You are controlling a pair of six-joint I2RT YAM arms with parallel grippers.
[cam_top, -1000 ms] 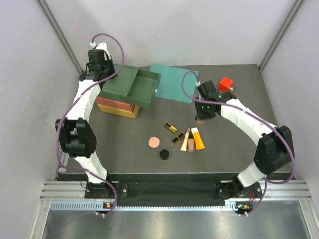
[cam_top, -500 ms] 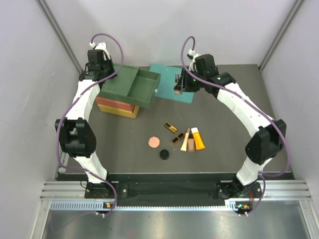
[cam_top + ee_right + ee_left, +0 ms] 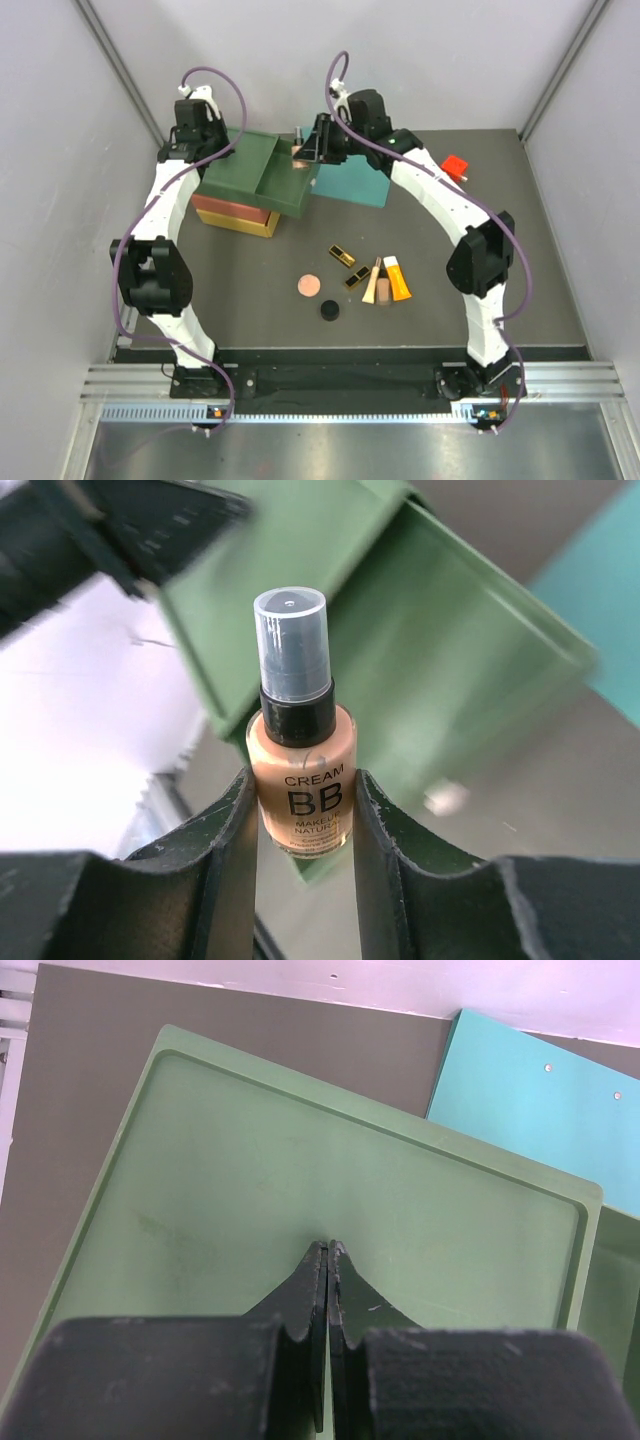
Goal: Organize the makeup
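Left gripper (image 3: 328, 1252): fingers pressed together, holding nothing, hanging over the green box (image 3: 250, 1190).
Drawer (image 3: 291, 178): standing open.
Right gripper (image 3: 302, 820): clamping a cream bottle (image 3: 298, 765) upright above that drawer.
Best move: probably lowering it inside the walls before letting go.
Table (image 3: 250, 300): dark, carrying the cases (image 3: 342, 256), disc (image 3: 308, 286), jar (image 3: 329, 311) and tubes (image 3: 388, 281).
Room: pale walls closing in.

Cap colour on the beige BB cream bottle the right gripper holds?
Clear plastic cap over a black collar; best in right wrist view.
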